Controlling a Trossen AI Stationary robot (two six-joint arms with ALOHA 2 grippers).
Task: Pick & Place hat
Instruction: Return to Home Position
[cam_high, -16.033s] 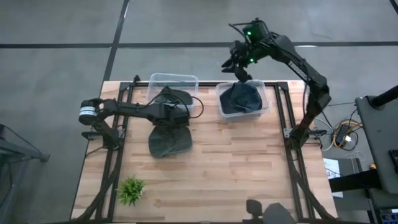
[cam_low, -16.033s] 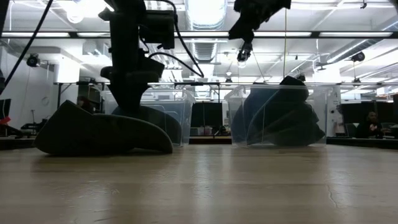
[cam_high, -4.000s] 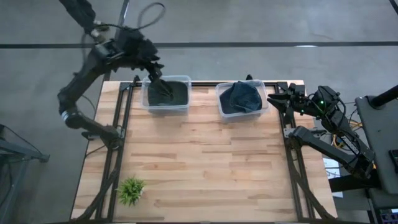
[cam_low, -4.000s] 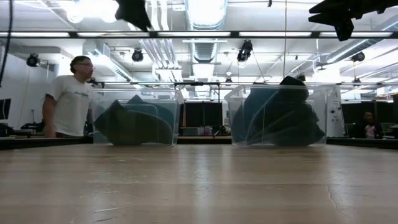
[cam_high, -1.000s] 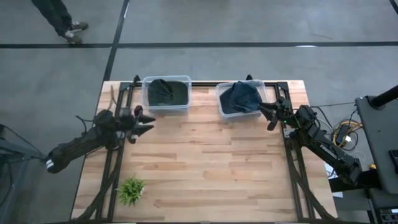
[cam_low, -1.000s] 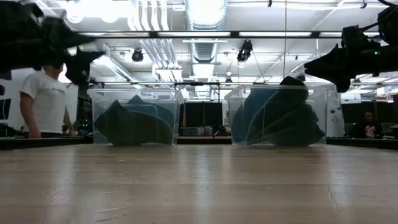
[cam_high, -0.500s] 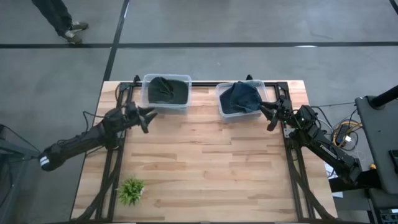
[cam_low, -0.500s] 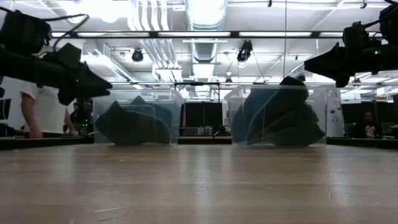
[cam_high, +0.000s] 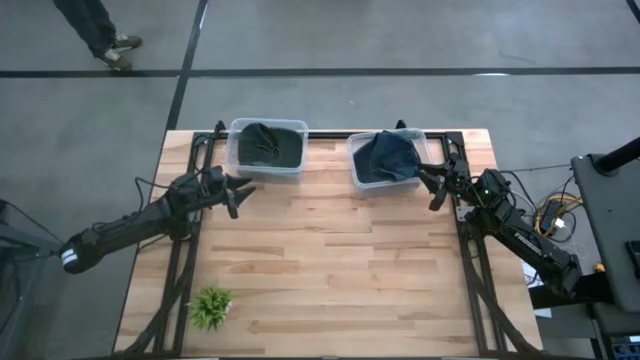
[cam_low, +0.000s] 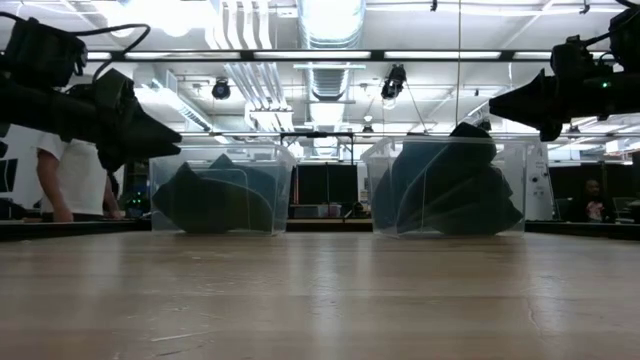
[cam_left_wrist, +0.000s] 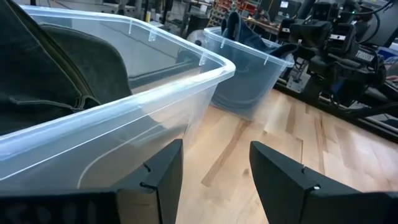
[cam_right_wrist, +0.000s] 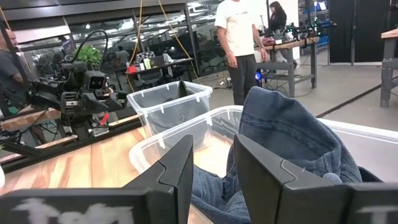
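Note:
A dark olive hat (cam_high: 262, 146) lies inside the left clear bin (cam_high: 236, 160) at the table's far side. A blue denim hat (cam_high: 386, 157) fills the right clear bin (cam_high: 428, 168), its crown standing above the rim (cam_low: 470, 130). My left gripper (cam_high: 243, 190) hovers open just in front of the left bin's near left corner (cam_left_wrist: 205, 62), with nothing between its fingers. My right gripper (cam_high: 430, 188) stands open beside the right bin's right side, pointing level at the denim hat (cam_right_wrist: 292, 137), and holds nothing.
A small green plant (cam_high: 210, 305) stands near the table's front left corner. The wooden table top (cam_high: 330, 260) stretches between the arms. A person in a white shirt (cam_low: 72, 180) stands beyond the table's far edge.
My left gripper has risen a little and gone slightly left, tipping its fingers up to nearly level; it stays open. The dark olive hat has gone from the table into the left bin; the denim hat and right bin have not moved.

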